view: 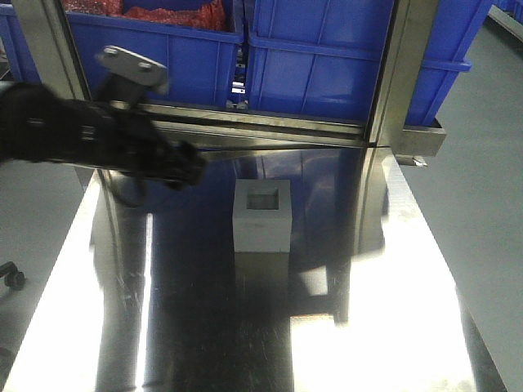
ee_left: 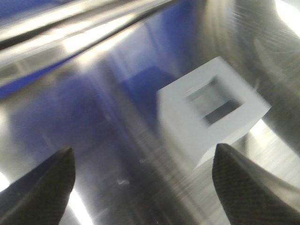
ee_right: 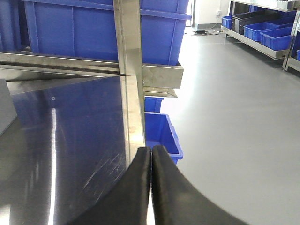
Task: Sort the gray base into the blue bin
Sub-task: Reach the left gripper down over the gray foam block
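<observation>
Gray base (view: 262, 214) sits ungrasped on the bench (view: 392, 269), left gripper (ee_left: 143, 152) near with jaws released, right gripper (ee_right: 151, 149) with jaws clenched empty; transfer to blue bin (view: 343, 65) remains.

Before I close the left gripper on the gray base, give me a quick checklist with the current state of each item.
1. Left gripper open: ok, the jaws stand wide apart.
2. Gray base standing free on the steel table, recess up: ok.
3. Base inside the left gripper's span: not ok. In the left wrist view it lies ahead of the gripper and off toward one side.
4. Right gripper out of the way: ok, shut and empty at the table's edge.
5. Room in the blue bin: cannot tell, its inside is hidden.
</observation>
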### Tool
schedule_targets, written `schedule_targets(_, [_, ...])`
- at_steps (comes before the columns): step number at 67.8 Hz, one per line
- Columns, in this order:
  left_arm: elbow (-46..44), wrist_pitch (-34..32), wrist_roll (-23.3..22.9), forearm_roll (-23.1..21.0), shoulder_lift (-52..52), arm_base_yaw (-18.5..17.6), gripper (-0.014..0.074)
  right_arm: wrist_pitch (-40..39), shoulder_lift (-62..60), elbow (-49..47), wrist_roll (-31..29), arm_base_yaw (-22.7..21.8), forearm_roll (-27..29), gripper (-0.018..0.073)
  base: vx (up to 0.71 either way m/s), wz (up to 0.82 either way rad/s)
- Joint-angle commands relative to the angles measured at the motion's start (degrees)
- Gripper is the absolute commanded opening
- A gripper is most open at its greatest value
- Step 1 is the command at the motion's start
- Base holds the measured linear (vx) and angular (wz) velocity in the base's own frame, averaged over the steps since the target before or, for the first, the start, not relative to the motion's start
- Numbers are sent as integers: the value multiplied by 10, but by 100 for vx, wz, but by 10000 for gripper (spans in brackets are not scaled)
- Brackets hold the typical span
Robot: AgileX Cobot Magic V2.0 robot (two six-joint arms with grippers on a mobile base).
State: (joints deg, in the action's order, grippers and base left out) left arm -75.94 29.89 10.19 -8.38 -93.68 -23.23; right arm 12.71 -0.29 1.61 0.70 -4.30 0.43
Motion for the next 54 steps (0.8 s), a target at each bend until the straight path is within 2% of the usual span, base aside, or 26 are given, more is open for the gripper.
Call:
schedule_targets(1, [-69, -32, -120, 37, -36, -30, 585, -43, 10, 1, -7, -3, -4, -5, 0, 0])
schedule_targets(6, [-109, -21, -169, 38, -78, -38, 585, -43, 10, 1, -7, -3, -4, -5, 0, 0])
schedule_targets(11, [-149, 0, -186, 37, -114, -40, 585, -43, 10, 1, -7, -3, -4, -5, 0, 0])
schedule_targets(27, [-253, 95, -203, 33, -207, -40, 587, -43, 10, 1, -7, -3, -4, -5, 0, 0])
schedule_targets(54, [-276, 104, -221, 33, -256, -39, 587, -43, 10, 1, -7, -3, -4, -5, 0, 0])
